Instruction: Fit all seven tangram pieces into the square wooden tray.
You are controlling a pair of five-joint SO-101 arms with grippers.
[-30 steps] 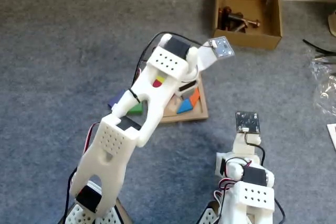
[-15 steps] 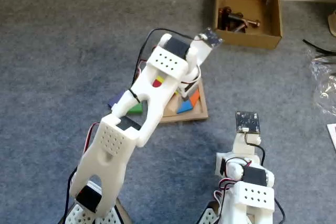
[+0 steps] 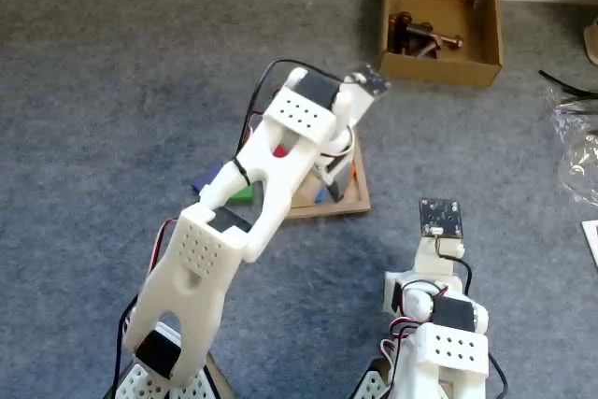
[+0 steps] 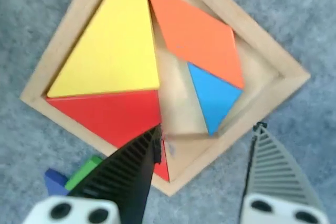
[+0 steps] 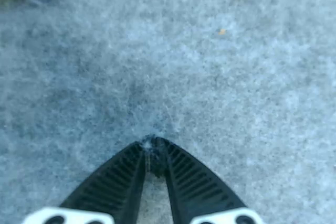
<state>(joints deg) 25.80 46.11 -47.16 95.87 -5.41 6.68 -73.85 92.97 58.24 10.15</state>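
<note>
The square wooden tray holds a yellow large triangle, a red large triangle, an orange parallelogram and a small blue triangle, with bare wood between them. My left gripper hangs open just above the tray's near corner, its black finger over the red triangle's tip. A green piece and a dark blue piece lie on the carpet outside the tray. My right gripper is shut and empty over bare carpet, near the table's front right.
A cardboard box with small metal items stands at the back right. A plastic bag and cables lie at the right edge. The left arm covers most of the tray from above. Grey carpet lies all around.
The left arm's wrist has turned and dropped toward the tray, its camera end swinging left. The right arm has kept still.
</note>
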